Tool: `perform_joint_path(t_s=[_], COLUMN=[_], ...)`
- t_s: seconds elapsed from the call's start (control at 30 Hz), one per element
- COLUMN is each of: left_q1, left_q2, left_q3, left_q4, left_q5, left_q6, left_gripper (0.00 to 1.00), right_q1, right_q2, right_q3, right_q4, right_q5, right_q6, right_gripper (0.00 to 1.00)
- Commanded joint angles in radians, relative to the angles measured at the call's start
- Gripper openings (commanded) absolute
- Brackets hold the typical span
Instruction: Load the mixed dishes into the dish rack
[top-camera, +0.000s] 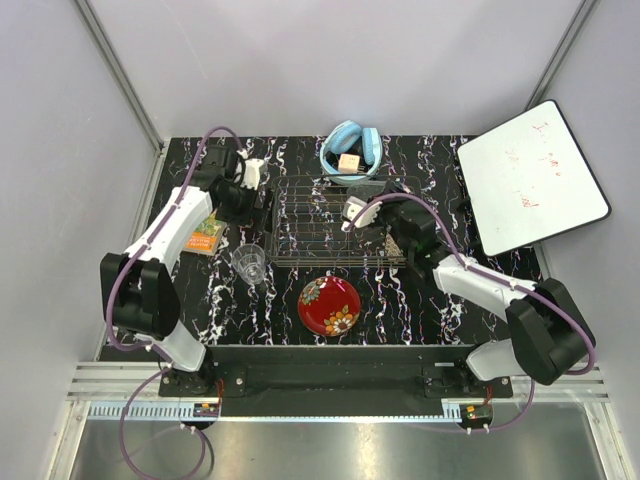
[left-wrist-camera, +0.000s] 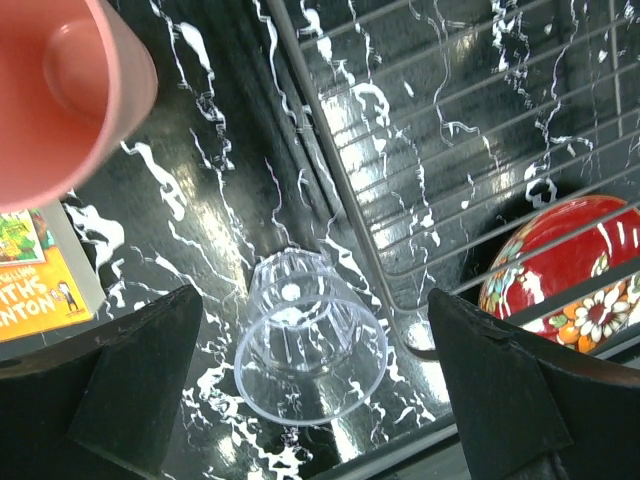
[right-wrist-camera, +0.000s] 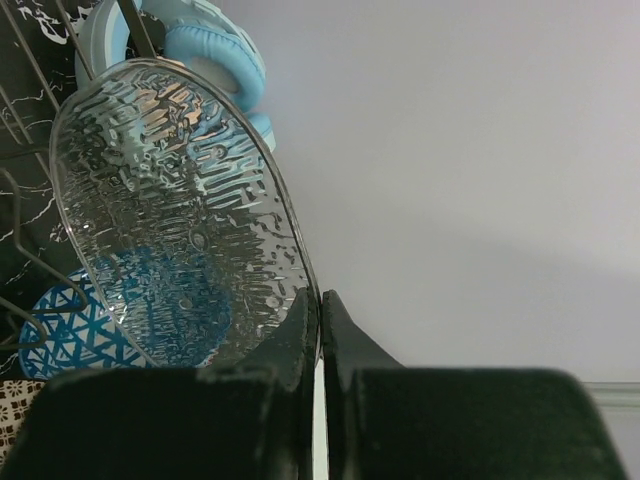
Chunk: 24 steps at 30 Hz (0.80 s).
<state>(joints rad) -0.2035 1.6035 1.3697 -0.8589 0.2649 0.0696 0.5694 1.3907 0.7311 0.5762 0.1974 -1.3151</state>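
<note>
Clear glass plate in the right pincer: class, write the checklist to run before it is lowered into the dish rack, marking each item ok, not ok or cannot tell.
1. Right pincer shut on the clear glass plate rim: ok.
2. Plate above the dish rack: ok.
3. Landing slot free: cannot tell; blue patterned bowl shows through the glass.
4. Left pincer open, empty, beside the rack: ok.
5. Glass tumbler outside the rack: ok.

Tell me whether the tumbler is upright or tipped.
Upright: the tumbler stands on its base, open rim up, beside the rack.

Plates (top-camera: 329, 305) (right-wrist-camera: 180, 200) x2, cups (left-wrist-camera: 60, 90) (left-wrist-camera: 310, 340) x2, rack (top-camera: 310, 225) x1
</note>
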Motion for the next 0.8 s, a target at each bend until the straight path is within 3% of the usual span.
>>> perform_joint_path(t_s=[0.0,0.7,0.77], left_q1=[0.000,-0.106,-0.106], left_q2=[0.045,0.145,0.138], left_q3=[0.074,0.166,0.163], left_q4=[0.024,0.021,0.021], left_q5=[0.025,-0.006,-0.009], left_q6=[-0.007,0.035,0.038], left_gripper=[0.99,0.99,0.99], right_q1=[0.018,0.015,0.015], right_q2=[-0.002,0.156,0.160], right_q3=[-0.010,0.005,0.001], right_q4=[0.011,0.080,0.125], right_q5=[0.016,0.026,0.059], right_q6=[0.017,0.135,0.155], right_gripper=[0.00,0.00,0.08])
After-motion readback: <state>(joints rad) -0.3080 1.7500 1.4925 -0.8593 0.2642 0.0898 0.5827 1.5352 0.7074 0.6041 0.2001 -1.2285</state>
